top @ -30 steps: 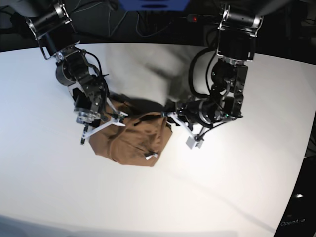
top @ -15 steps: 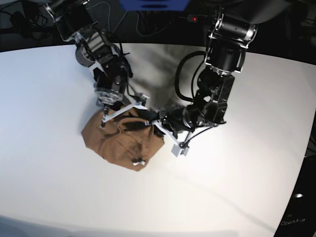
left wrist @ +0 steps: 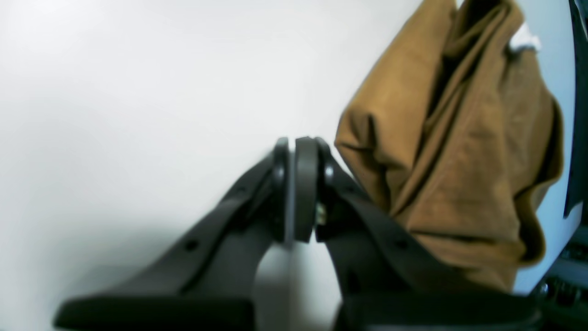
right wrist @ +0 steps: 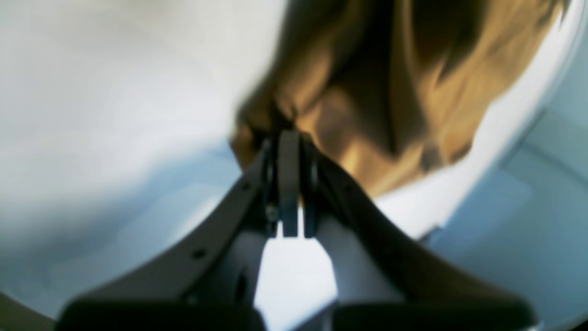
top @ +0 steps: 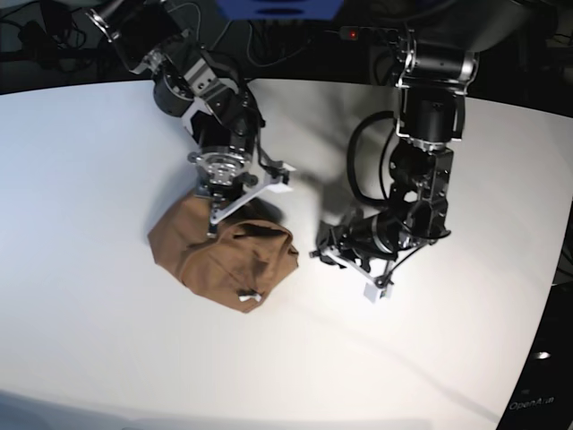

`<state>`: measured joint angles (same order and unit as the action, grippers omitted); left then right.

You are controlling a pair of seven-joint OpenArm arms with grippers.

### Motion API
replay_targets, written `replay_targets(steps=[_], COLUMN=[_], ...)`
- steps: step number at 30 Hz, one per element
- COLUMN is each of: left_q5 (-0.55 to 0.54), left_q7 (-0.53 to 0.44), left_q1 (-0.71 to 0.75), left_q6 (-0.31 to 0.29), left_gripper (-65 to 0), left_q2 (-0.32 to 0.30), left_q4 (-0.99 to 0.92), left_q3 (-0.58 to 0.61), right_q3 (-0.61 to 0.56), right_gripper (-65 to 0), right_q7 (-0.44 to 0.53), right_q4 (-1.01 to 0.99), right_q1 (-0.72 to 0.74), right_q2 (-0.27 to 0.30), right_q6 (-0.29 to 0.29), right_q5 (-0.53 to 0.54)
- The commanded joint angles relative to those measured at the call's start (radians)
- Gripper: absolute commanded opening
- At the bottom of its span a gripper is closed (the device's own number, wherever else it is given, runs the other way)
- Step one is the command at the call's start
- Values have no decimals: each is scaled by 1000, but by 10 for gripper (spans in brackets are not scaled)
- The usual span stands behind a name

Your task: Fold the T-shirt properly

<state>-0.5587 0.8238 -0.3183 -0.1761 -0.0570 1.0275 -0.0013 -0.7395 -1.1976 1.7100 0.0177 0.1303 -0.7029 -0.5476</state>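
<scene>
The tan-brown T-shirt (top: 219, 260) lies in a crumpled heap on the white table (top: 107, 161), its small white tag (top: 247, 295) at the near edge. My right gripper (top: 235, 204) hovers at the heap's far edge. In the blurred right wrist view it (right wrist: 285, 138) is shut, tips at the fabric (right wrist: 367, 92), and I see no cloth between the pads. My left gripper (top: 347, 262) is to the right of the shirt, apart from it. It (left wrist: 296, 151) is shut and empty, with the T-shirt (left wrist: 459, 161) and tag (left wrist: 523, 39) beside it.
The table's dark far edge (top: 295, 76) runs behind both arms, with cables and a blue box (top: 277, 7) beyond. Bare white tabletop surrounds the heap on the left and toward the front (top: 269, 376).
The right gripper has moved to the right across the heap's far part, and slightly up. The left gripper has pulled away to the right and now stands clear. The shirt lies slightly further left, bunched tighter.
</scene>
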Motion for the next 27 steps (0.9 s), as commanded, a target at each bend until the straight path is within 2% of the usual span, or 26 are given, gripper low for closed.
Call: replay_targets(steps=[1, 4, 8, 11, 16, 19, 25, 27], left_q5=[-10, -4, -8, -11, -11, -11, -1, 1], left_q7=[4, 61, 168, 230, 342, 340, 334, 274], left_q1=[-26, -20, 23, 66, 92, 92, 89, 83], left_q6=[-6, -9, -10, -10, -12, -12, -6, -3], left_gripper=[-624, -624, -624, -624, -624, -624, -624, -624], left_q2=[-14, -39, -82, -103, -99, -90, -14, 3], left_q4=[18, 66, 175, 279, 370, 368, 317, 251], left_q3=[1, 4, 39, 57, 96, 157, 231, 254], right_q3=[5, 7, 19, 59, 68, 70, 70, 71], right_gripper=[-646, -646, -646, -646, -646, -646, -646, -646], right_q7=[-12, -11, -12, -15, -17, -15, -12, -14], right_q4=[17, 18, 43, 89, 123, 121, 120, 121], right_q1=[12, 11, 17, 20, 18, 20, 40, 46], right_q2=[9, 42, 75, 79, 82, 96, 144, 160], right_q6=[5, 5, 5, 5, 5, 5, 5, 5], right_q5=[-39, -91, -105, -107, -108, -108, -105, -102])
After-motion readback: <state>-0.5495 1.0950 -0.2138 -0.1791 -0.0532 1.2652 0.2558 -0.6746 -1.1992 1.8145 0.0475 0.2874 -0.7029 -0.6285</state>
